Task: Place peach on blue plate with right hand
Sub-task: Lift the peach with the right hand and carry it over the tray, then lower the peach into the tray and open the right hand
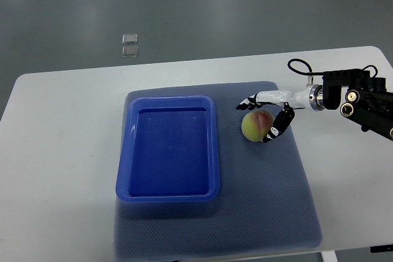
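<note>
The right hand (265,116) reaches in from the right, fingers (274,129) curled downward.

No readable text, label, brand, number or sign anywhere.

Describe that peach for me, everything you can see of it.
The peach is round, yellow-green with a pinkish-red blush on its upper right side. It looks whole and sits on the blue-grey mat, just right of the blue plate, not on it. The right hand is over it, white fingers above and a black-tipped thumb against its right side; whether the grip is firm I cannot tell.
</note>
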Controlling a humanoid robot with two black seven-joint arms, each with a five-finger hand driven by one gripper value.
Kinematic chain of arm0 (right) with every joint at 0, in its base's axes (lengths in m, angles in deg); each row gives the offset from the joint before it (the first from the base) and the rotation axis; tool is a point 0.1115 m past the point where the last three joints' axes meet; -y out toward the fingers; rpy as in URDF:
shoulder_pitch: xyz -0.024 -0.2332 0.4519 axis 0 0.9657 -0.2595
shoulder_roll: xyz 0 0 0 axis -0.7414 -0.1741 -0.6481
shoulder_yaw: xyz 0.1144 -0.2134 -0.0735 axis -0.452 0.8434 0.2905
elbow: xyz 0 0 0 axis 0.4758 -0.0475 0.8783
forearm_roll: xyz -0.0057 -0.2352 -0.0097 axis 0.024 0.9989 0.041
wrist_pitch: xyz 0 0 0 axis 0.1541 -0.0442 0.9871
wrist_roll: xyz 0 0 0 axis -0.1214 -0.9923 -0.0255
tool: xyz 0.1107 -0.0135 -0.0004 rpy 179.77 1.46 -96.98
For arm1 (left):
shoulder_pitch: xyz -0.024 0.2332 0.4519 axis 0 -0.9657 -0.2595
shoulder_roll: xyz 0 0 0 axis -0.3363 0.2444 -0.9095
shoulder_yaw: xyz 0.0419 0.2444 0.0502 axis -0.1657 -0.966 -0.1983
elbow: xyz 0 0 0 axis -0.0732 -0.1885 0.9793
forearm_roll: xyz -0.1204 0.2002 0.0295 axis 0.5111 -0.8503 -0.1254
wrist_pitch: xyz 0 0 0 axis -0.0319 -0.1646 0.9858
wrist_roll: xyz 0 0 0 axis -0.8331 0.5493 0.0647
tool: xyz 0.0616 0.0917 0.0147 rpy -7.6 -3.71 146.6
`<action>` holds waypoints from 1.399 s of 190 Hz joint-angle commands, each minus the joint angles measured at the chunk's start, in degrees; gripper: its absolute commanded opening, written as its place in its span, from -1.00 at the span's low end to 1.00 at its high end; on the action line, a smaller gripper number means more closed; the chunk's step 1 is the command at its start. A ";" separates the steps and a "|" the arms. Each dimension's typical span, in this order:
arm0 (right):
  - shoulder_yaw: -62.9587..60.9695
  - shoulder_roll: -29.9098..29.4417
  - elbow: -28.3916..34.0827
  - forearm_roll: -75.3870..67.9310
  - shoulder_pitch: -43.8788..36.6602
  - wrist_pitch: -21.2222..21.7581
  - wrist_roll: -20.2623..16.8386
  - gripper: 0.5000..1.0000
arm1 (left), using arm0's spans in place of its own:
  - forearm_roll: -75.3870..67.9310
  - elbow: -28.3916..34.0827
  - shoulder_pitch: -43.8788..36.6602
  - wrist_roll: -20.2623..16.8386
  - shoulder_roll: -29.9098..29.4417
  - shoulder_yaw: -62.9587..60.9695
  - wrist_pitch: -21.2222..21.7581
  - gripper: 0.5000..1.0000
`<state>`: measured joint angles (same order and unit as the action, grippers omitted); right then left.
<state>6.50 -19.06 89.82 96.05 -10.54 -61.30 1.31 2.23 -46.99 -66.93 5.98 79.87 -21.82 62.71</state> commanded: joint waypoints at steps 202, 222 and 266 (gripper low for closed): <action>-0.44 -13.30 -0.29 0.23 -7.34 -7.73 2.02 -1.00 | 0.00 0.00 0.01 0.00 0.00 0.00 0.09 1.00; 0.35 -19.01 -1.08 0.41 -7.34 -9.40 2.02 -0.97 | 0.00 0.00 0.01 0.00 0.00 0.00 0.00 1.00; 4.92 -24.03 -4.95 0.85 -7.52 -9.67 1.94 -0.75 | 0.00 0.00 0.01 0.00 0.00 0.00 0.00 1.00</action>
<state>8.73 -41.82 85.95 96.83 -18.02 -70.89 3.26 2.23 -46.98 -66.93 5.97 79.87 -21.82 62.74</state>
